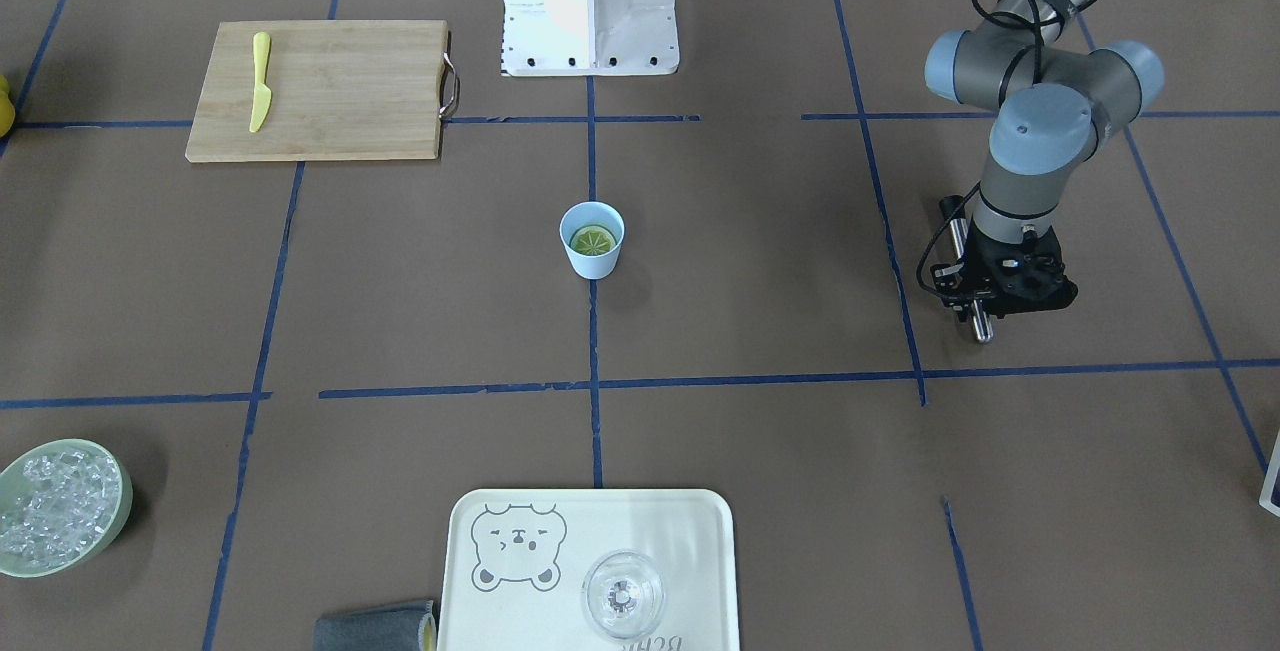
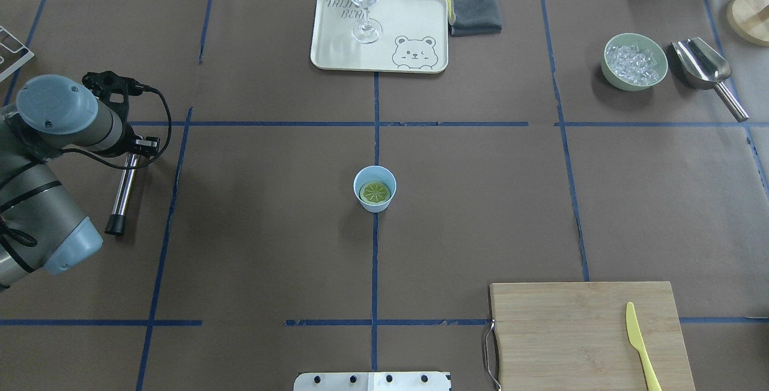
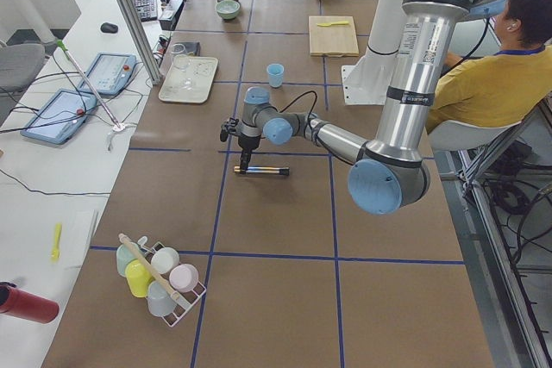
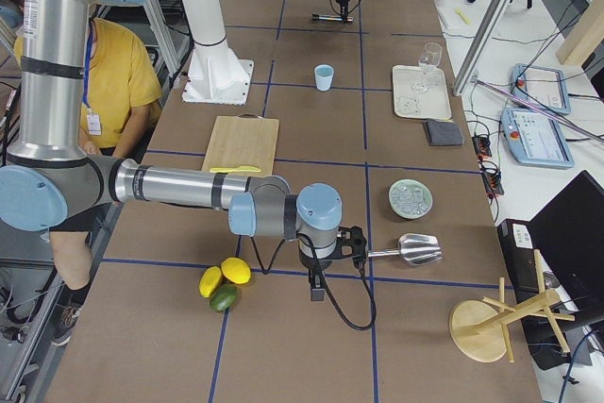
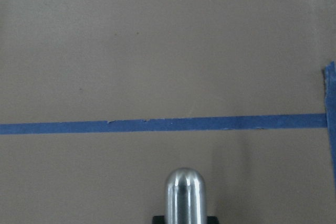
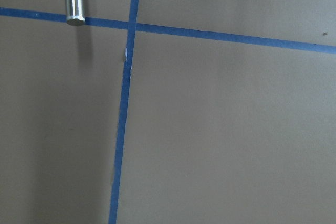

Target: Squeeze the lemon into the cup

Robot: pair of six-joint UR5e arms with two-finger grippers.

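Observation:
The light blue cup (image 1: 592, 243) stands upright at the table's middle, on the blue centre line; it also shows in the overhead view (image 2: 375, 190). The lemon half (image 1: 593, 240) lies inside the cup, cut face up (image 2: 375, 192). My left gripper (image 1: 1008, 289) points down at the table far to the cup's side, over one end of a metal rod (image 2: 123, 190) that lies on the table. I cannot tell the state of its jaws. My right gripper (image 4: 317, 282) shows only in the exterior right view, far from the cup, beside a metal scoop (image 4: 411, 249); I cannot tell its state.
A cutting board (image 1: 340, 91) with a yellow plastic knife (image 1: 260, 81) lies near the robot base. A tray (image 1: 690, 551) holding a clear glass (image 1: 622, 593) and a grey cloth (image 2: 474, 9) sit at the far edge. A green bowl of ice (image 2: 635, 62) and whole lemons (image 4: 226, 276) lie toward my right.

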